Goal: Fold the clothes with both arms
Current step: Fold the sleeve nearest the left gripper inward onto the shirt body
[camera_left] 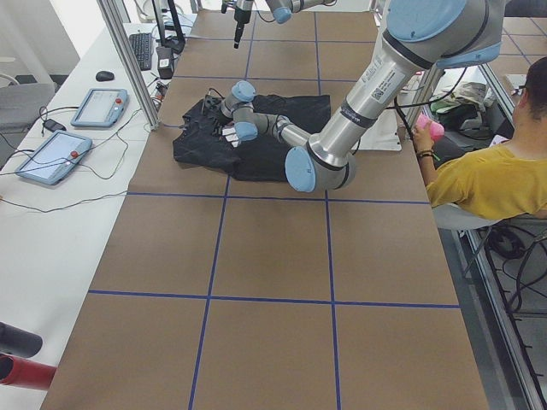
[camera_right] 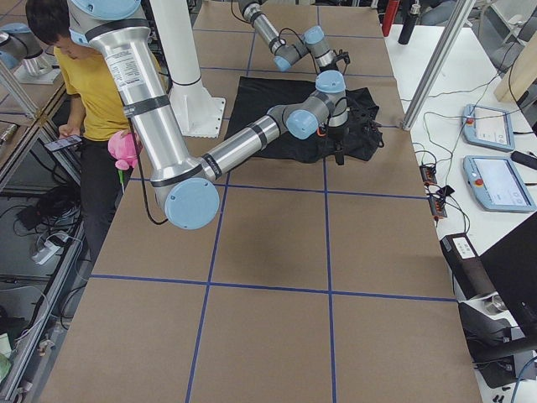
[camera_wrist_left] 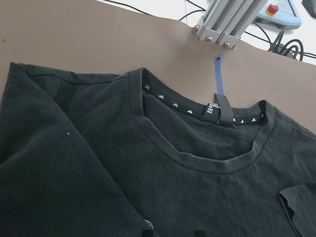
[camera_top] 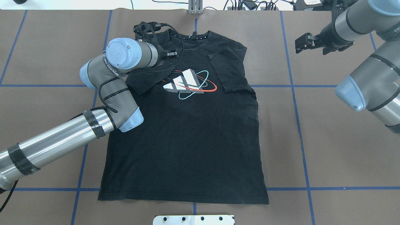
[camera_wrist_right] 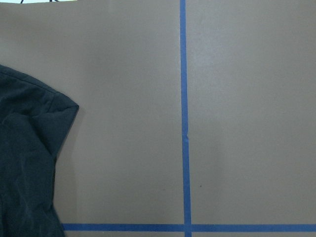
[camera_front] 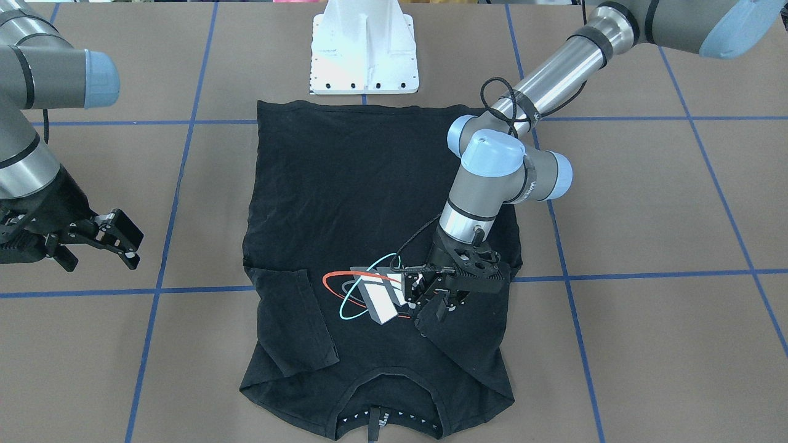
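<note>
The black T-shirt [camera_top: 187, 140] lies flat on the brown table with its graphic [camera_top: 189, 84] facing up and its collar [camera_wrist_left: 207, 163] at the far edge. The sleeve on the robot's right [camera_top: 231, 72] is folded in over the chest. My left gripper [camera_front: 438, 307] is low over the other sleeve [camera_top: 145, 82], beside the graphic [camera_front: 375, 295], and is opening, letting go of that sleeve's edge. Its wrist partly hides it in the overhead view. My right gripper [camera_front: 92, 246] is open and empty, above bare table off the shirt's side; it also shows in the overhead view [camera_top: 300, 45].
The white pedestal base [camera_front: 364, 49] stands at the shirt's hem end. An aluminium post [camera_wrist_left: 222, 24] stands past the collar. A person in yellow [camera_left: 496, 171] sits beside the table. Tablets [camera_left: 51, 154] and cables lie on a side bench.
</note>
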Controlling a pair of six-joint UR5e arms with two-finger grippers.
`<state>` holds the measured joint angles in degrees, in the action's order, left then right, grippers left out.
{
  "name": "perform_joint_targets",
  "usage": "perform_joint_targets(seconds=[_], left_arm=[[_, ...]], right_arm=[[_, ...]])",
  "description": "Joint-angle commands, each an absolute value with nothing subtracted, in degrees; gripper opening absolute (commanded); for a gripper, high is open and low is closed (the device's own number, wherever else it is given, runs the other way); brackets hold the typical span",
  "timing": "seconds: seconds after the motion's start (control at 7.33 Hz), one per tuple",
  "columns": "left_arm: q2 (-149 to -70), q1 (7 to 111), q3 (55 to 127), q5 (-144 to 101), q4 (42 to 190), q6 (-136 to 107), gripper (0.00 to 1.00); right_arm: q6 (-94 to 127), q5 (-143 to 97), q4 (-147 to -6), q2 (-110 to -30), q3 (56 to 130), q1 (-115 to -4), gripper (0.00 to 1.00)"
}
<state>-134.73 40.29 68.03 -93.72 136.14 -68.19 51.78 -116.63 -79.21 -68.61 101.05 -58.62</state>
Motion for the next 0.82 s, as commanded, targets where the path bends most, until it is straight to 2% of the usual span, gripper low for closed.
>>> perform_joint_targets(seconds=[0.0, 0.27, 0.55, 0.68], left_arm=[[-127.7, 42.4, 78.9, -98.7, 132.7, -59.1, 1.0], [-114.9, 42.5, 95.9, -100.3, 130.4, -58.5, 1.0], [-103.5, 41.9, 108.4, -106.4, 130.5, -58.6, 1.0], [-100.2, 41.7, 112.4, -108.3, 130.5, -59.4, 1.0]], right_arm=[[58.8, -116.1, -79.1, -68.7, 103.5, -56.6, 1.0], [65.7, -109.8, -79.1, -73.6, 111.7, -49.5, 1.0], [74.0, -101.8, -79.3, -81.3, 123.1, -39.7, 1.0], [77.8, -97.2, -79.3, -84.0, 127.0, -34.0, 1.0]])
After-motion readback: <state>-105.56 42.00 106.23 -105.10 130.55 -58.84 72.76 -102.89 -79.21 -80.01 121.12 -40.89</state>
